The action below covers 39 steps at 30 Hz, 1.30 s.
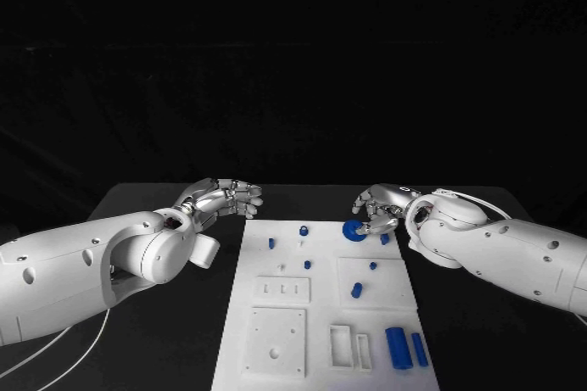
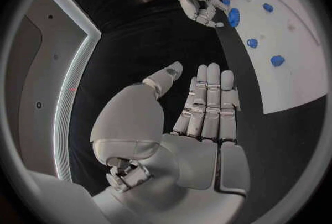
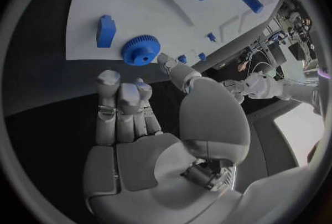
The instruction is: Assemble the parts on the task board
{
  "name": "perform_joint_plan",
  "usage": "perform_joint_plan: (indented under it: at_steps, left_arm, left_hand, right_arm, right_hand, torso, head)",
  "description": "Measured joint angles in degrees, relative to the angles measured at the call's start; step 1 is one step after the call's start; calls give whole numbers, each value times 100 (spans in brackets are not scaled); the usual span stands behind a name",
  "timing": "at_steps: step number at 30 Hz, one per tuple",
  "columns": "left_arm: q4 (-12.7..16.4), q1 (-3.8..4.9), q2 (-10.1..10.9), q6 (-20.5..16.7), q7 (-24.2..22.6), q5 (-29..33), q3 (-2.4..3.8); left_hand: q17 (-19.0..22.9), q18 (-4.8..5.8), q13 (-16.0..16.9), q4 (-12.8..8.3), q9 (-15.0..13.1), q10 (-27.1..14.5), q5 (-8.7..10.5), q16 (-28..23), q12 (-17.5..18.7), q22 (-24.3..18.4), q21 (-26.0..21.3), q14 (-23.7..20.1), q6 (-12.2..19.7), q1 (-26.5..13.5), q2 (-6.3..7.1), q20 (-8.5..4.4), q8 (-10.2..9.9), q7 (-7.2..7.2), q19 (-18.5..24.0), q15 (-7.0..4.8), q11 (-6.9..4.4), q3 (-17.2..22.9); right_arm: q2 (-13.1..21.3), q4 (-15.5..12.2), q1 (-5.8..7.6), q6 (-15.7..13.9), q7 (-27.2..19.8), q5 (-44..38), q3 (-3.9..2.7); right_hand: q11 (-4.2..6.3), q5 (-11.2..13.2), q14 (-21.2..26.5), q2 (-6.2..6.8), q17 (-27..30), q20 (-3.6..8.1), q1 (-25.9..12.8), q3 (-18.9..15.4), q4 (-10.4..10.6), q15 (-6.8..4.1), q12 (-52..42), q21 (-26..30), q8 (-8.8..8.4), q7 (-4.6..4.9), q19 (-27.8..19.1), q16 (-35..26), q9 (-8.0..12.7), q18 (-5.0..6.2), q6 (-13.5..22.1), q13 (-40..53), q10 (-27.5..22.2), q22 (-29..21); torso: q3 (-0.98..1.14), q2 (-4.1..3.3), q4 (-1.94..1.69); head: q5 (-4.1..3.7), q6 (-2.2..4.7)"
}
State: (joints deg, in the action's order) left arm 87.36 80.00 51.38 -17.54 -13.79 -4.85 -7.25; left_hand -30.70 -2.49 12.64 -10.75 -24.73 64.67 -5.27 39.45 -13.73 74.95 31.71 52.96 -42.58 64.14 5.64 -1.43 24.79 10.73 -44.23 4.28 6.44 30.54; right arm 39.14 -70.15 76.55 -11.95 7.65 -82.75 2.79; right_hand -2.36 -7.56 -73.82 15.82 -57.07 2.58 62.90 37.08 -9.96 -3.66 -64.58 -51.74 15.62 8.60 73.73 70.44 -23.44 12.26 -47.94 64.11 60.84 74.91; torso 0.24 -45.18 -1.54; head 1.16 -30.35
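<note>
The white task board [image 1: 321, 319] lies lengthwise in the middle of the table. A blue gear [image 1: 354, 230] sits at its far right corner, with a small blue block [image 1: 384, 237] beside it. My right hand [image 1: 381, 206] hovers just behind the gear; in the right wrist view its fingers [image 3: 122, 99] are bent and stop short of the gear [image 3: 141, 50], while the thumb tip [image 3: 166, 61] is close to the gear's rim. My left hand [image 1: 227, 197] hangs over the black table left of the board's far end, holding nothing, its fingers [image 2: 211, 97] straight and the thumb apart.
Small blue pegs [image 1: 301, 231] [image 1: 307, 264] [image 1: 356, 290] stand on the board's middle. A blue cylinder [image 1: 398, 347] and a blue bar [image 1: 420, 349] lie at the near right, beside a white slotted block [image 1: 345, 346]. Black table [image 1: 165, 323] surrounds the board.
</note>
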Motion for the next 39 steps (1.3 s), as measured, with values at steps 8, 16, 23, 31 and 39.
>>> perform_joint_plan:
  at_steps: [8, 16, 23, 31, 39]
  left_arm:
    - [0, 0, 3, 13, 0, 0, 0]
    - [-2, 0, 5, 34, 4, -3, 0]
    - [-33, 0, -9, 50, 7, -5, 0]
    - [-47, 0, -18, 60, 10, -5, 0]
    - [-54, 0, -23, 66, 13, -6, -2]
  left_hand:
    - [0, 0, 5, 0, 0, 0, 0, 0, -23, -1, 0, 0, 0, 0, 0, 0, 0, 0, 0, 0, 0, 0]
    - [0, 0, 16, -29, -9, -20, 0, 0, -23, -1, 0, 0, 0, 0, 0, 0, 0, 0, 0, 0, -20, 29]
    - [-1, 0, 19, -29, -11, -20, 0, 0, -23, -2, 0, 0, 0, 0, 0, 0, 0, 0, 0, 0, -20, 29]
    - [5, 0, 24, -29, -16, -41, 0, 0, -23, -2, 22, 0, 0, 0, 0, 0, 0, 0, 0, 0, 1, 29]
    - [5, 0, 29, -29, -16, -41, 0, 0, -23, -3, 22, 0, 0, 0, 0, 0, 0, 0, 0, 0, 1, 29]
  right_arm:
    - [-114, 106, -50, 5, -19, 68, 21]
    - [-124, 179, -53, 24, -19, 66, 52]
    - [-128, 186, -60, 102, -19, 58, 59]
    - [-149, 248, -84, 188, -20, 40, 71]
    - [-218, 334, -102, 198, -51, 21, 69]
  right_hand:
    - [-6, -10, 0, -35, -47, 0, -27, 0, 0, 0, -18, -46, 0, 0, 0, 0, 5, -4, 0, 23, -5, 0]
    - [-8, -44, 0, -54, -80, 20, -8, 33, 0, 0, -57, -78, 0, 0, -20, 0, 5, -30, 0, 36, -3, 0]
    - [1, -109, -1, -84, -111, 31, 22, 102, -5, -1, -57, -117, 0, 0, -10, 0, 5, -39, 0, 36, -12, 0]
    - [12, -132, -1, -84, -126, 30, 22, 121, -24, -1, -57, -144, 0, 0, -11, 0, 4, -54, 0, 41, -23, 0]
    - [11, 74, -2, -196, -173, 28, 45, 318, 9, -2, -56, -187, 1, -20, -37, 1, -7, -61, -19, 41, -23, 0]
  torso:
    - [-7, 1, 1]
    - [-13, 8, -2]
    - [-14, 10, 1]
    - [-15, 13, 1]
    - [-15, 13, -3]
  head:
    - [1, -29]
    - [-9, -41]
    - [-4, -59]
    - [-8, -80]
    - [2, -92]
